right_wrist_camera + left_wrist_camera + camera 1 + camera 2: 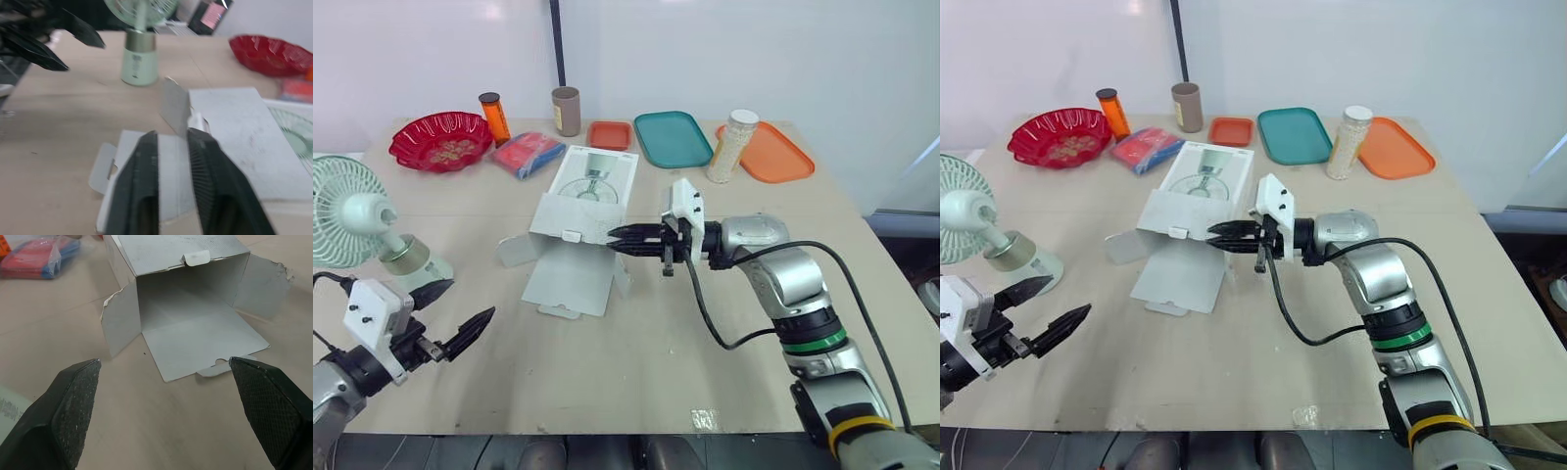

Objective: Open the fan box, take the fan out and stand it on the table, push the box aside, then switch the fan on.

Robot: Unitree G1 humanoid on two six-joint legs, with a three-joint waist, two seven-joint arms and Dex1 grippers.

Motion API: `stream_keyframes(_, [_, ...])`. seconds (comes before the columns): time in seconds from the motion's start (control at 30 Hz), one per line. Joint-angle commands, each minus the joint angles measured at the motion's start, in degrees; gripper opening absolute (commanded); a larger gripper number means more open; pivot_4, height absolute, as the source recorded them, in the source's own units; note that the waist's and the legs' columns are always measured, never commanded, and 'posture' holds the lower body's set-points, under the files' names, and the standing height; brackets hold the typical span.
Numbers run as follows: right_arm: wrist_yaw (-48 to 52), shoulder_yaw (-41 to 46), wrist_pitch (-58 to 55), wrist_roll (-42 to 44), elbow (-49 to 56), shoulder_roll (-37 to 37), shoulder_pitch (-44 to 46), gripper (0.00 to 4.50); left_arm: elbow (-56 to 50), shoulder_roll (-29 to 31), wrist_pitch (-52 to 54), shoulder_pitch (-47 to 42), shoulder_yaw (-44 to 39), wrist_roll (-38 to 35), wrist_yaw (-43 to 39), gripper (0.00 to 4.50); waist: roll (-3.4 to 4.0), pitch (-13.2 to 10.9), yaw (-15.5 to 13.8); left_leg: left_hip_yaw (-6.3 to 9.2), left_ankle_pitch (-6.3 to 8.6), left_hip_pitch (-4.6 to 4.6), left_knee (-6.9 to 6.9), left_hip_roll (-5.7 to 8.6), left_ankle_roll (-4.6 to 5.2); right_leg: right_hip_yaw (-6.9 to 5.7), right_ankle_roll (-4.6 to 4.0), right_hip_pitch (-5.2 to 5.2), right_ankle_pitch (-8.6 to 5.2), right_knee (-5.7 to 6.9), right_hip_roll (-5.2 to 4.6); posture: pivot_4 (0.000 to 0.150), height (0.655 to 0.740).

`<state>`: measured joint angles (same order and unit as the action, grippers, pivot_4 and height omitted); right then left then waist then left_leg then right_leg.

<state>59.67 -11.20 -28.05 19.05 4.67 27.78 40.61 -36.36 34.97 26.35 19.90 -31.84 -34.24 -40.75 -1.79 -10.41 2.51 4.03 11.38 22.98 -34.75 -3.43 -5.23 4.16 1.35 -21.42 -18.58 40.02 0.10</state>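
Now, from the head camera, the fan (352, 220) stands at the desk's (705, 333) left edge, just beside my wide-spread left claw (470, 299). My right claw (617, 237), fingers narrow, sits at the box (582, 196); the left wrist view looks into its open end.

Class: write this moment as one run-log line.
stage: box push pending | fan: out, upright | box: open, empty | left gripper: open, free | right gripper: shut, at box mouth
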Motion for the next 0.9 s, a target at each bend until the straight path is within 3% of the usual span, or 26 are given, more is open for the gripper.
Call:
stream_keyframes(0.03, [-2.4,2.2,-7.3,2.0,8.4,3.1,-2.0,2.59,1.3,0.1,-2.9,-1.6,1.4,1.1,-0.2,4.5,0.0,0.0,0.0,0.0,0.0,0.02,0.0,0.01,0.0,-0.01,0.02,0.0,-0.01,-0.01,-0.01,0.15,0.74])
stream_keyframes(0.17, [-8.8,1.4,-15.7,1.4,11.3,2.6,-1.7,4.45,3.4,0.1,-4.1,-3.2,3.3,2.3,0.0,4.5,0.01,0.0,0.4,0.0,0.02,0.02,0.01,-0.01,0.02,0.04,0.02,-0.03,-0.01,-0.01,0.03,0.15,0.74])
stream_keyframes(0.27, [-15.9,0.0,-25.0,-0.7,9.6,0.4,1.9,4.45,4.1,0.0,-4.5,-4.1,4.4,2.8,0.4,4.5,0.01,0.0,0.5,0.0,0.01,-0.03,0.01,-0.06,0.02,0.05,-0.02,-0.03,0.01,0.02,0.11,0.15,0.74])
stream_keyframes(0.37, [-19.0,2.3,-35.7,3.0,9.6,-3.3,5.4,4.45,4.3,-0.2,-4.7,-4.4,5.1,3.1,0.7,4.5,0.01,0.0,0.4,0.0,0.01,0.0,0.01,-0.06,0.02,0.06,-0.02,-0.05,0.01,0.02,0.11,0.15,0.74])
stream_keyframes(0.53, [-23.1,2.4,-44.1,3.9,8.9,-6.4,8.0,4.45,4.9,-0.5,-5.5,-4.0,5.5,3.7,1.0,4.5,0.01,0.0,0.2,0.0,0.02,0.09,0.03,-0.04,0.03,0.05,0.02,-0.09,-0.01,-0.03,0.06,0.15,0.74])
stream_keyframes(0.9, [-33.2,0.0,-45.8,0.4,3.1,-13.7,8.8,4.45,2.9,-2.6,-7.0,-0.6,6.2,5.3,2.7,4.5,0.01,0.0,0.4,-0.01,0.02,0.1,0.04,-0.05,0.03,0.06,0.01,-0.15,-0.01,0.0,0.09,0.15,0.74])
